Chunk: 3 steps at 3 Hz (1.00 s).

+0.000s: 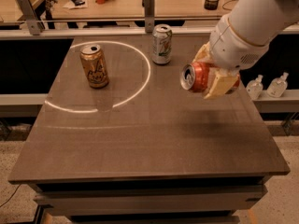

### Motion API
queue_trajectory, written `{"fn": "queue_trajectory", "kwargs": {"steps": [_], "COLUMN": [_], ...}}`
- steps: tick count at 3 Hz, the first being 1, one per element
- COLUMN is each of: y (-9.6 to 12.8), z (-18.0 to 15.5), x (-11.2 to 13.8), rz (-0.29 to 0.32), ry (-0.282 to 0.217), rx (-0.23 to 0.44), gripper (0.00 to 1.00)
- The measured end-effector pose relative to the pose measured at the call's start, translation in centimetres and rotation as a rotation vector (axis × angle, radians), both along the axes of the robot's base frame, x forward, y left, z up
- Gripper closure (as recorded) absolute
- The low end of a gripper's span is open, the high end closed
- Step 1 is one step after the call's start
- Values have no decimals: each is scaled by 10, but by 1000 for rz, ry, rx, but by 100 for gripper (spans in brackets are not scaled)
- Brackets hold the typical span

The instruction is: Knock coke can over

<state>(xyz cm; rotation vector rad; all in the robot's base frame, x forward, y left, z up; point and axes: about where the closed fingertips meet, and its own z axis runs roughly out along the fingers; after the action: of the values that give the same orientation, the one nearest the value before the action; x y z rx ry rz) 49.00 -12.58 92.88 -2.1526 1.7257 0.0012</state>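
status: the orange-red aluminium coke can [198, 77] is already off vertical. it lies close to horizontal, silver top and pull-tab opening facing left. it is not resting on the dark grey-brown laminate table [140, 143]; a soft shadow beneath it suggests it hangs clear of the surface. judgement: the tipping is largely achieved, but the can is yet to be let go and left lying on its side.

gripper [212, 71]: located to the right of, and nearer the front edge than, the white and green upright drink can [162, 44]. it is clamped across the coke can's body, one tan pad [223, 83] on the near side and the other behind. the coke can sits just beside that white and green can, not touching it.

materials and shapes:
- coke can – thin, glossy cylinder, likely to roll once released.
- pads – matte, blunt, wedge-shaped, rubbery in look.
- white arm shell [252, 27] – smooth, rounded plastic.
- table – flat, faintly reflective, marked with a thin white ring [140, 85] left of the white and green can.
- gold-brown can with a drawn figure [95, 66] – upright inside that ring, well left of the white and green can.
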Motion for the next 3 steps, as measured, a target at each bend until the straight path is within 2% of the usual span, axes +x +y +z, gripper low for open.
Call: {"fn": "queue_trajectory", "kwargs": {"steps": [1, 2, 3], "y": [-9, -9, -7], "z": [-15, -36, -60], "x": [0, -3, -11], "rz": [25, 71, 102], "ry": [-74, -88, -43], "rx": [-128, -201, -234], "gripper": [100, 100, 100]}}
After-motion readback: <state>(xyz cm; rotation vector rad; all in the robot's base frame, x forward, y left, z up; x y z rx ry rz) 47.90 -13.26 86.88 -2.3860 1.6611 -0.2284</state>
